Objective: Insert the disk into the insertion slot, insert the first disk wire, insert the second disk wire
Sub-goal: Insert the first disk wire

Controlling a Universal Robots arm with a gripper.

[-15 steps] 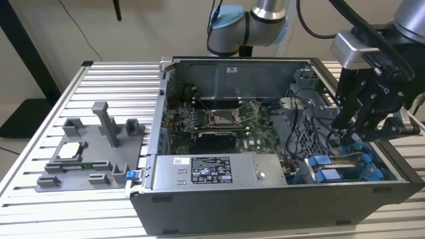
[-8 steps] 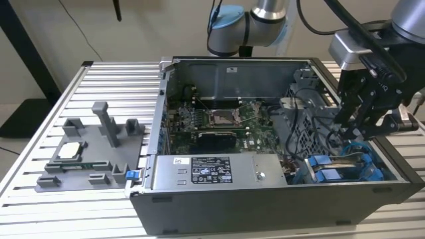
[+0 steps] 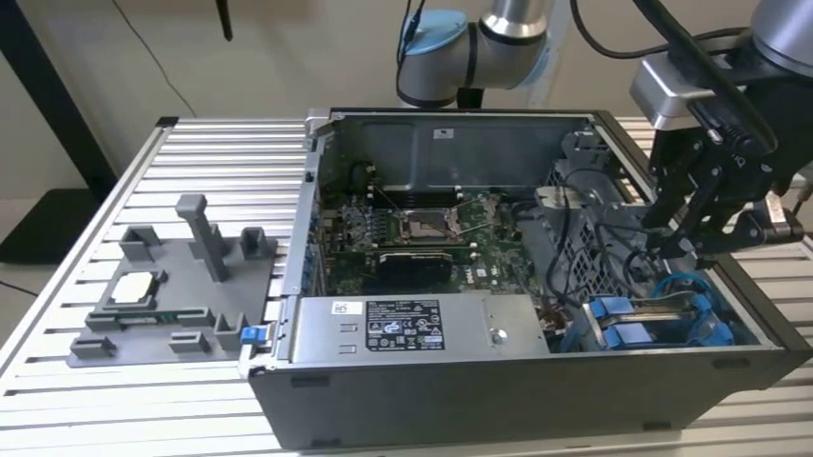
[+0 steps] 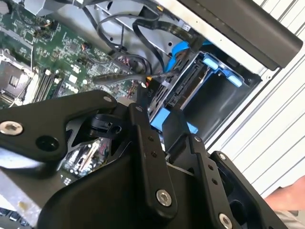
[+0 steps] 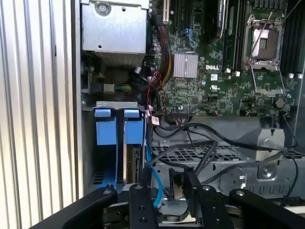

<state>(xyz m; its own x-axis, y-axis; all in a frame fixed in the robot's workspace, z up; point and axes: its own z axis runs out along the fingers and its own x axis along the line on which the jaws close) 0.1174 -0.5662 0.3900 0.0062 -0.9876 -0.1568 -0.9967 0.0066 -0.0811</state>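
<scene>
Nearest to me, on the slatted table, stands the open computer case. In its near row lies the big grey power box. At the exterior view's right of that box, the disk in its blue frame already stands on edge inside the insertion slot. So I judge the first step done.

The wires are the part left to check. A blue wire and some black wires run close by the disk's edge, but I cannot tell if either one is plugged in.

My gripper hangs just above the disk and those wires. Its jaws stand a little apart (there is a clear gap between them in both wrist views). I cannot see anything pinched in that gap.

Farther in, the green motherboard lies flat on the case floor.

Off to the exterior view's left, a grey tray sits on the table with one small square silver part in it.
</scene>
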